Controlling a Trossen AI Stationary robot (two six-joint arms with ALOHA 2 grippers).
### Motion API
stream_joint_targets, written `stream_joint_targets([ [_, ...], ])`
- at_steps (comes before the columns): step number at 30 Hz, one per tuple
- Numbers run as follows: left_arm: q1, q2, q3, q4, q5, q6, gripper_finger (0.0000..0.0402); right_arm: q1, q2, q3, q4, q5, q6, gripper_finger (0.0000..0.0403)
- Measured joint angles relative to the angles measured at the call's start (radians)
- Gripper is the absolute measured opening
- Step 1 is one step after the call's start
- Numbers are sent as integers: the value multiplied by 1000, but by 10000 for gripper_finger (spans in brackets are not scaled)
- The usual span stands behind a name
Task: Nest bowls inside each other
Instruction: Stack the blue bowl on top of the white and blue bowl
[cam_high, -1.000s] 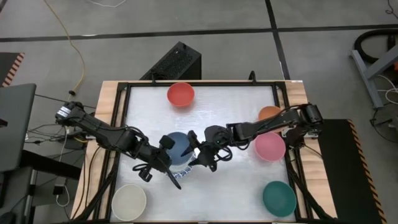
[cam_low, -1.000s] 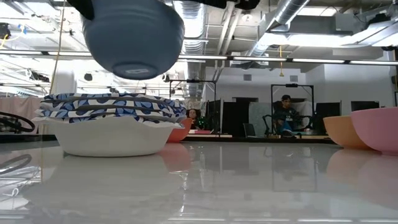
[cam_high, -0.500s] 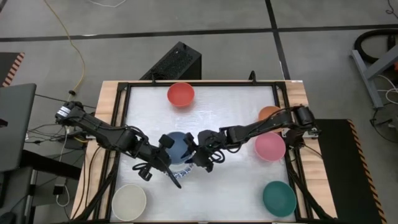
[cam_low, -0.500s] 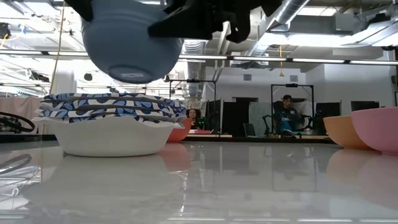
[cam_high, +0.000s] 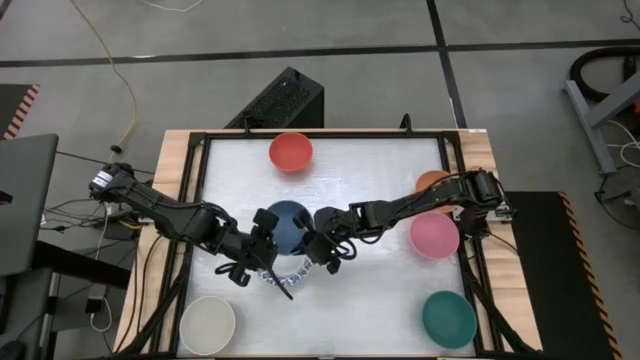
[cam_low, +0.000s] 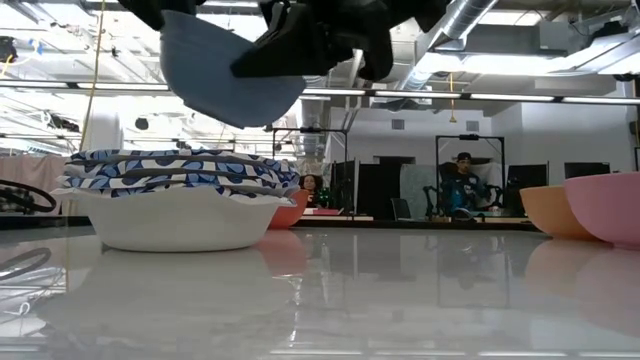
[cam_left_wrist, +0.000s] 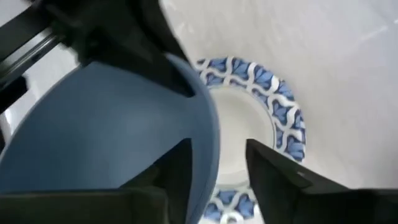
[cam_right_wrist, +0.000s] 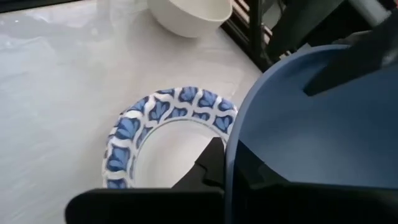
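A dark blue bowl (cam_high: 287, 225) hangs tilted above a stack of white bowls with blue-patterned rims (cam_high: 292, 272), which rests on its base on the table. My right gripper (cam_high: 318, 243) is shut on the blue bowl's right side. My left gripper (cam_high: 266, 240) is open at the bowl's left side. One of its fingers (cam_left_wrist: 177, 171) is inside the rim and the other (cam_left_wrist: 267, 171) stands apart outside it. In the low view the bowl (cam_low: 230, 75) hangs clear of the stack (cam_low: 175, 195). My right gripper pinches the blue bowl's rim (cam_right_wrist: 231, 146) on its right side, one finger inside the bowl and one outside. It comes from the table's right, slanting down. The bowl is lifted clear above the patterned stack and tilted. My left gripper: whether its inner finger touches the bowl's wall (cam_left_wrist: 208, 143), I cannot tell.
Single bowls stand around the table: red (cam_high: 291, 151) at the far edge, orange (cam_high: 432, 182) and pink (cam_high: 433, 235) at the right, teal (cam_high: 448, 318) near right, cream (cam_high: 208, 323) near left. A black frame edges the table.
My right gripper has moved left and down to the blue bowl and shut on its rim. My left gripper has opened and let go of the rim. The bowl has tipped from level to tilted, staying above the stack.
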Motion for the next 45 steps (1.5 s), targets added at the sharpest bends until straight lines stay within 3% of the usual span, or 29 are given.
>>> stream_joint_targets([
  [7, -34, -1, 118, -178, -9, -142, 194, -5, 16, 0, 3, -35, 11, 12],
  [17, -108, -2, 164, -284, -149, -210, 197, -33, 41, -1, 21, -143, 51, 12],
  [26, -137, -3, 164, -299, -166, -231, 197, -45, 103, 2, 55, -243, 114, 11],
  [36, -185, -129, 143, -213, -226, -261, 197, -45, 230, 178, -128, -268, 113, 14],
  [45, -219, -289, -41, -22, -300, -277, 197, -45, 251, 245, -241, -305, 124, 28],
])
